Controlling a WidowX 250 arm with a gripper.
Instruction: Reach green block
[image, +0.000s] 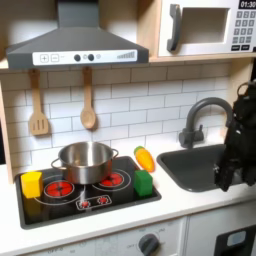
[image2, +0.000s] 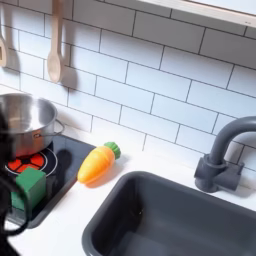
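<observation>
The green block (image: 144, 183) rests on the black toy stovetop (image: 70, 203) at its front right corner, just in front of the orange carrot-shaped toy (image: 145, 158). The second exterior view has the green block (image2: 28, 188) at its lower left, beside the carrot toy (image2: 97, 163). My dark arm stands at the first exterior view's right edge over the sink, and its gripper (image: 224, 178) hangs low, well to the right of the block and apart from it. The fingers are too dark and blurred to read.
A steel pot (image: 85, 160) sits on the back burner and a yellow block (image: 32, 183) on the stove's left edge. The grey sink (image: 200, 165) with its dark faucet (image: 203, 118) lies between arm and block. Wooden utensils (image: 88, 112) hang on the tiled wall.
</observation>
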